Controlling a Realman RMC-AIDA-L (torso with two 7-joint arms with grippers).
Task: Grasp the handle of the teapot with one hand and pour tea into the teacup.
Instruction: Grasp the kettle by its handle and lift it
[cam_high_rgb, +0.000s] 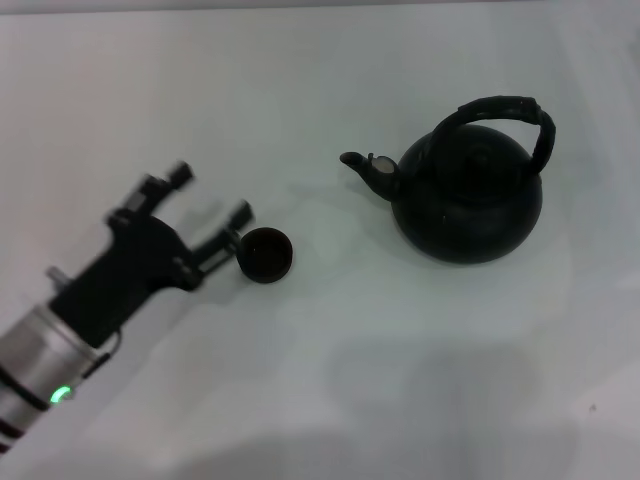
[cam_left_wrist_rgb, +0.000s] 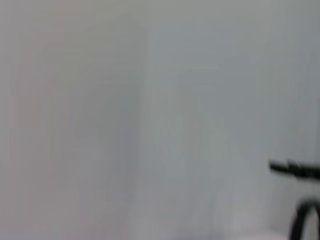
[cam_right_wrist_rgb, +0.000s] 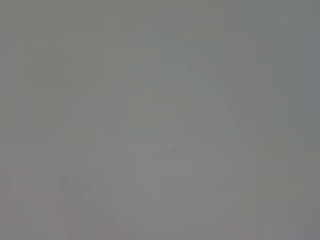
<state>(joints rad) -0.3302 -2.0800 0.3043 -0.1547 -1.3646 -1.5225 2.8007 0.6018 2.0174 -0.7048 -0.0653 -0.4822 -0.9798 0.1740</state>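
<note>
Left gripper (cam_high_rgb: 212, 198) hovers just left of the cup (cam_high_rgb: 266, 254), jaws apart, one fingertip at its rim. The teapot (cam_high_rgb: 467, 195) sits well right of the cup, looking heavy and rigid; its arched handle (cam_high_rgb: 500, 112) looks the spot to grab.

left arm (cam_high_rgb: 40, 365): silver-grey tube, black bands | green light | black left gripper (cam_high_rgb: 212, 200), 2 fingers

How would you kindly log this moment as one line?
left gripper: open, beside teacup | right gripper: unseen | teapot: upright, handle ungrasped
</note>
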